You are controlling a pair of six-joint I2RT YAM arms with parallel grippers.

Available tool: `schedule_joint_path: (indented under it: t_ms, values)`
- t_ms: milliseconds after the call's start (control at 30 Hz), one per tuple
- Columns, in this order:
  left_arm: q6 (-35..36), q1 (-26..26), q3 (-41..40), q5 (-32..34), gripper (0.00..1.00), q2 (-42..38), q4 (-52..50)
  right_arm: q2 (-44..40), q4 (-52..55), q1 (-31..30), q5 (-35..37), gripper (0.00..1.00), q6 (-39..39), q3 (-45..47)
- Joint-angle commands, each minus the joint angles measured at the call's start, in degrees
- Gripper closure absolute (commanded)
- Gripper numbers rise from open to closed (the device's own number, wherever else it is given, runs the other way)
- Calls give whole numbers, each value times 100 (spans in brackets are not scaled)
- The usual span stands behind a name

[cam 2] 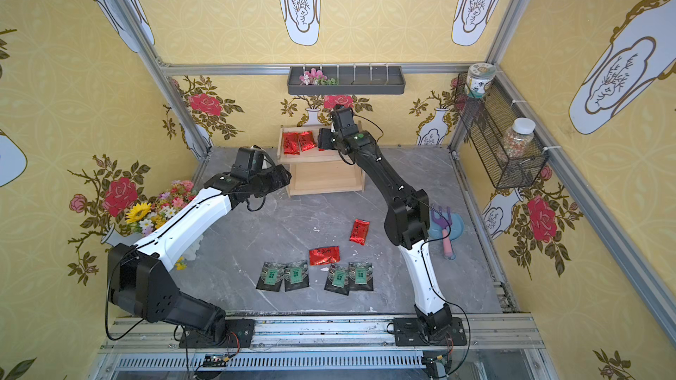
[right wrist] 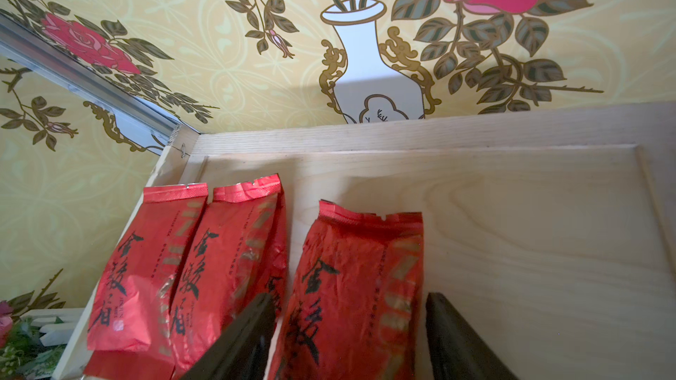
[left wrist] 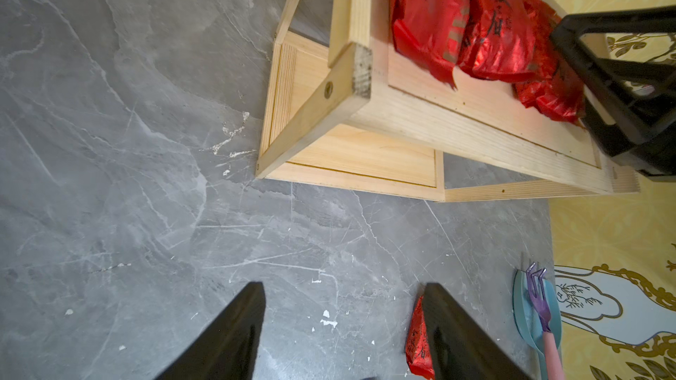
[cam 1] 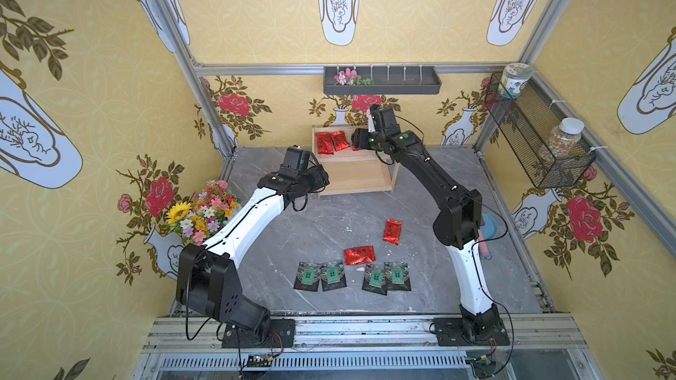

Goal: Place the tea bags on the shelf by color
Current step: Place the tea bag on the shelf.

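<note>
While our left gripper point(left wrist: 344, 286) and right gripper point(right wrist: 351, 296) gape empty, we read 金骏眉 on the red tea bags point(right wrist: 146, 268) lying on the shelf point(right wrist: 512, 250).

Left arm point(cam 1: 241, 221) bent at the elbow, forearm angled forward and inward, left gripper point(left wrist: 345, 285) well above the table, jaws wide apart. Right arm point(cam 1: 420, 173) stretched farther forward, wrist raised, right gripper point(right wrist: 353, 296) tipped downward, jaws apart.
</note>
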State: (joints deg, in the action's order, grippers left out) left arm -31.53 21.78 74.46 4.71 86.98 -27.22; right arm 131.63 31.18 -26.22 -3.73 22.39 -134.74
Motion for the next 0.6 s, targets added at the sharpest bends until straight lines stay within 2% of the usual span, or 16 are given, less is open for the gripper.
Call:
schedule_joint_path:
  t_ms: [0,567]
  values:
    - [15,-3,-37,-58,26,-13,9,11,-390,-15,-249,31,144,11]
    - [15,-3,-102,-18,26,-57,-8,-74,-507,-59,-225,31,458,164]
